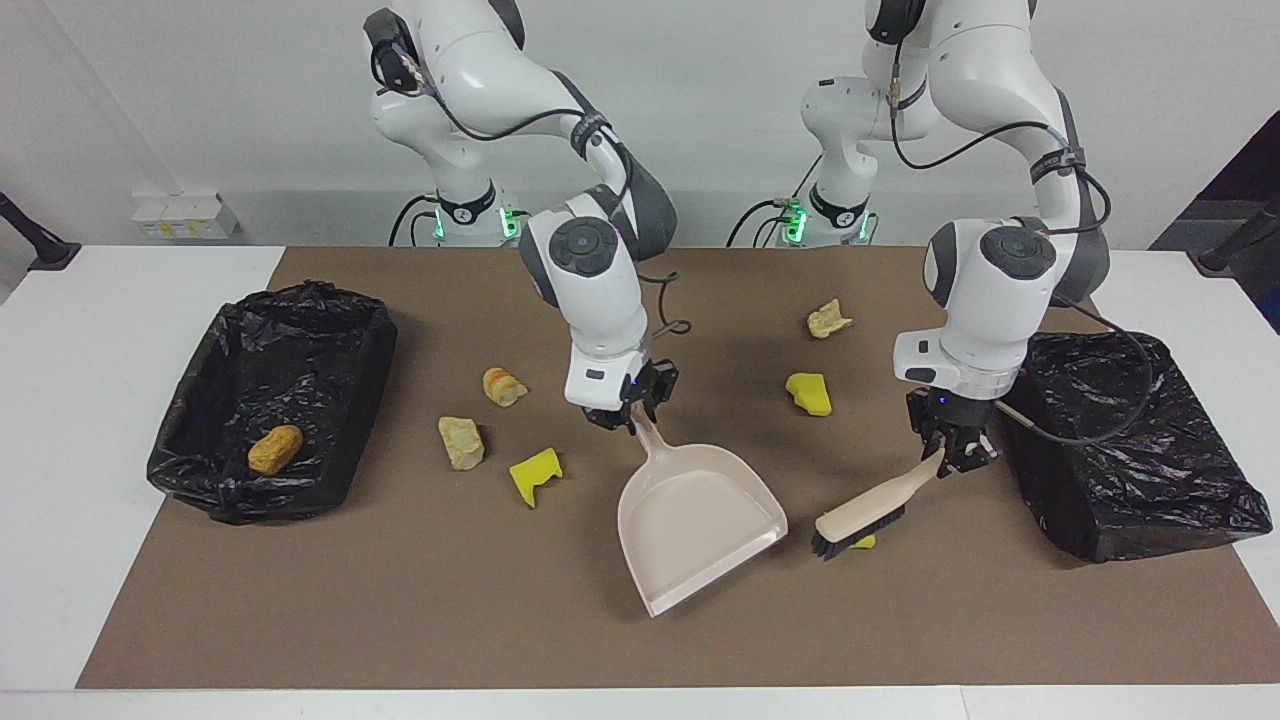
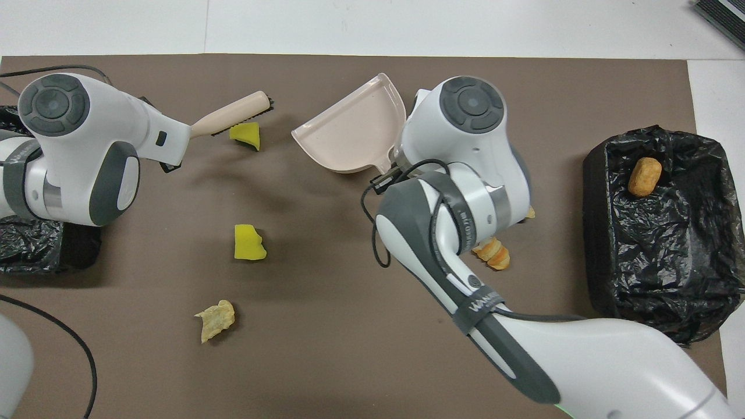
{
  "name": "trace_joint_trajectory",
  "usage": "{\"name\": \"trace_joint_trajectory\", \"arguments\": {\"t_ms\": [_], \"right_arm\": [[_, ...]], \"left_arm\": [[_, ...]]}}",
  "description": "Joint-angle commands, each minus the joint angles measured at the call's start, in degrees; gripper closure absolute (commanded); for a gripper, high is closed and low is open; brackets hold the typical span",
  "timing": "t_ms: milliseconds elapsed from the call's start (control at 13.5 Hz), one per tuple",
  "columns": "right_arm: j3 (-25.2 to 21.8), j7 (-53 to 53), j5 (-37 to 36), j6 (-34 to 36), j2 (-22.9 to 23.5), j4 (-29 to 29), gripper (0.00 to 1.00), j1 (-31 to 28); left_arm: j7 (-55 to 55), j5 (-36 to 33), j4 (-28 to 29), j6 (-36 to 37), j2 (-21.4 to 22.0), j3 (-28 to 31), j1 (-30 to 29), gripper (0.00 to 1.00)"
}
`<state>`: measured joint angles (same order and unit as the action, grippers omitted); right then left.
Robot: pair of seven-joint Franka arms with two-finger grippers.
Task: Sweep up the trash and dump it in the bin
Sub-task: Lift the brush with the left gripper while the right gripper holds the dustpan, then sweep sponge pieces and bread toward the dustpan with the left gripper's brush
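We see the left gripper (image 1: 952, 452) clamped on the brush (image 1: 868, 512) handle, bristles in the air above a yellow trash chunk (image 2: 245, 133). The right gripper (image 1: 630, 405) grips the dustpan (image 1: 695, 522) handle, pan in the air above the mat.

The beige brush (image 2: 233, 113) is held in the air above a yellow spongy chunk (image 2: 245, 134), with the beige dustpan (image 2: 349, 137) held up beside it. An orange-brown lump (image 2: 644, 176) is resting inside the black-lined bin (image 2: 599, 233) at the right arm's end.
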<state>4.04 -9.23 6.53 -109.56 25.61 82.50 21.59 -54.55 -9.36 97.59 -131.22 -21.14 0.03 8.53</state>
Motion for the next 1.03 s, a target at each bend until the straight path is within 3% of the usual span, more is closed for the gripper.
{"name": "trace_joint_trajectory", "arguments": {"t_ms": [0,222,517,665,960], "right_arm": [[1.0,-7.7,-1.1,8.9,-6.0,2.1,1.00,-1.8],[1.1,-18.4,-5.0,15.2,-8.5,5.2,1.00,-1.7],[1.2,-25.4,-6.8,14.6,-12.2,11.7,1.00,-1.0],[1.4,-26.1,-6.3,11.3,-13.9,14.9,1.00,-0.7],[1.4,-25.3,-5.8,5.1,-14.6,19.6,1.00,1.8]], "left_arm": [[-4.7,-1.4,-9.3,-0.4,-7.1,-0.8,-1.8,1.00],[-10.8,-1.4,-12.2,-0.9,-10.2,-0.7,-2.7,1.00],[-13.7,-1.5,-11.5,-0.1,-10.3,-0.7,-1.9,1.00],[-15.1,-1.4,-7.9,2.3,-7.1,-0.8,-1.7,1.00],[-14.6,-1.3,5.4,2.7,2.3,-0.8,-1.0,1.00]]}}
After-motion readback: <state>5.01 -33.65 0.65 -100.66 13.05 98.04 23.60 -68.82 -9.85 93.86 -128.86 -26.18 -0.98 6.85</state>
